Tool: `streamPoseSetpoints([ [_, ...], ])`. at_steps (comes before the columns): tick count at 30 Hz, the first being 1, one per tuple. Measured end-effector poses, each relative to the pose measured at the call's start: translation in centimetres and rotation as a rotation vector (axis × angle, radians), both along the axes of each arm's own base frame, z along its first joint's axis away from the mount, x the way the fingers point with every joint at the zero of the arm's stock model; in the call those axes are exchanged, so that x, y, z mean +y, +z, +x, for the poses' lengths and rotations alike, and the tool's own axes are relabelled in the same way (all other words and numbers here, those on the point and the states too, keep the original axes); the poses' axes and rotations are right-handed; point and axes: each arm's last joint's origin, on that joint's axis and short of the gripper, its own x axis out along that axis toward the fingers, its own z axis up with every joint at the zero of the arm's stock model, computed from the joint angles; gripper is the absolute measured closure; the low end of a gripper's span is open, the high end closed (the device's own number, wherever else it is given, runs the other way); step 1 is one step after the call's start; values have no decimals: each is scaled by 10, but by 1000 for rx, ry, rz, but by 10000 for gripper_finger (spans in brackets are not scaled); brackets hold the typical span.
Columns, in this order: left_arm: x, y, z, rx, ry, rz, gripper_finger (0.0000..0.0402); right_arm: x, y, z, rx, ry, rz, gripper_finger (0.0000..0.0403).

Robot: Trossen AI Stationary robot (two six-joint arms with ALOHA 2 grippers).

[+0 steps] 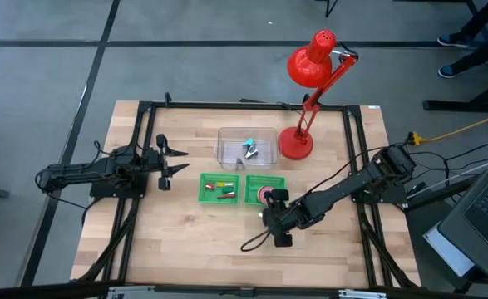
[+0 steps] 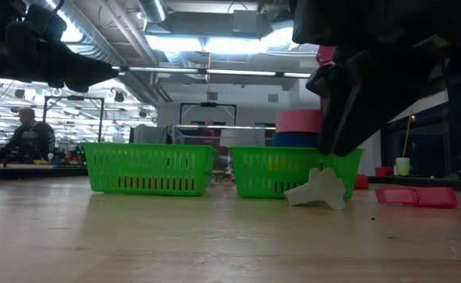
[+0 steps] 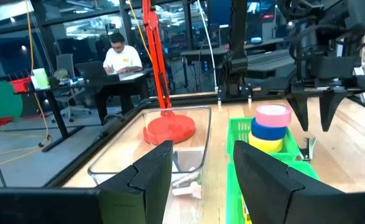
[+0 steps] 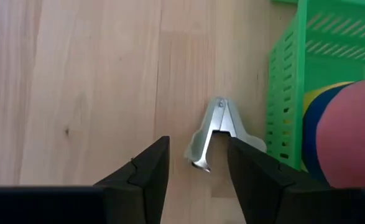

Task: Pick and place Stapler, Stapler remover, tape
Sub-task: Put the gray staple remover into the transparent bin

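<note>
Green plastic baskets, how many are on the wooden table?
2. The left green plastic basket holds small red and dark items; the right green plastic basket beside it holds stacked tape rolls. None appears hidden.

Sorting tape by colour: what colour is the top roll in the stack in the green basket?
Pink top roll, above a blue one; clearest in the left wrist view.

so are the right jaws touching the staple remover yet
Apart. The right wrist view shows the right gripper open above the staple remover, with bare wood visible between the left jaw and the tool lying on the table.
</note>
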Motion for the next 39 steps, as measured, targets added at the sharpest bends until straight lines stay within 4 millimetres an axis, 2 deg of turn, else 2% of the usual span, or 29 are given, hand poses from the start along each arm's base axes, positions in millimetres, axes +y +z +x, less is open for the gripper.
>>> streamPoseSetpoints([
  [6,0,0,0,-4,0,1,233,2,-5,2,1,3,-2,240],
  [13,0,0,0,-4,0,1,233,4,-22,6,30,3,-16,240],
  [17,0,0,0,-3,0,1,233,5,-23,7,20,1,-15,245],
  [21,0,0,0,-4,0,1,233,5,-24,7,21,1,-15,283],
  [28,0,0,0,-4,0,1,233,5,-23,7,22,-2,-17,387],
  [39,0,0,0,-4,0,0,233,5,-19,10,11,-95,32,397],
])
